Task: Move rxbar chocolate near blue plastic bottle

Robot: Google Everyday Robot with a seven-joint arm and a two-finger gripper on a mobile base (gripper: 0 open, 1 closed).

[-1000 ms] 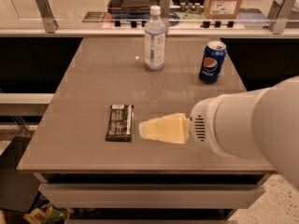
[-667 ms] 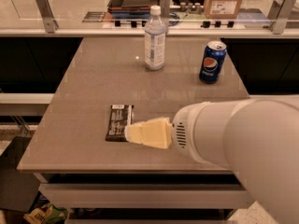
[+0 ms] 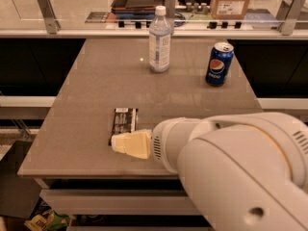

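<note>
A Google Everyday Robot's cream-coloured end effector (image 3: pixel 126 143) has slid leftward across the bench (image 3: pixel 91 85) over the past second and now sits at lower centre of the frame, its tip covering the lower right corner of the rxbar chocolate (image 3: pixel 123 121). Whether it touches the wrapper or hangs just above it cannot be told, and neither can whether the end effector is spread or pressed together, since the bulky white arm (image 3: pixel 240 172) filling the lower right hides its working side. The bar itself has not moved and lies flat, left of centre and near the front edge. It remains well apart from the blue plastic bottle (image 3: pixel 159 40), which stands upright with its white cap on at upper centre. The shift suggests the approach is all but complete and the grasp comes next, so the carry toward the bottle is not yet begun. A blue Pepsi can (image 3: pixel 219 64), its round logo and name facing the camera, stands upright to the right of the bottle. White print shows at the top of the bar's black wrapper but cannot be read, nor can the bottle's pale label or the white sticker on a cardboard box (image 3: pixel 231 1) at upper right.
</note>
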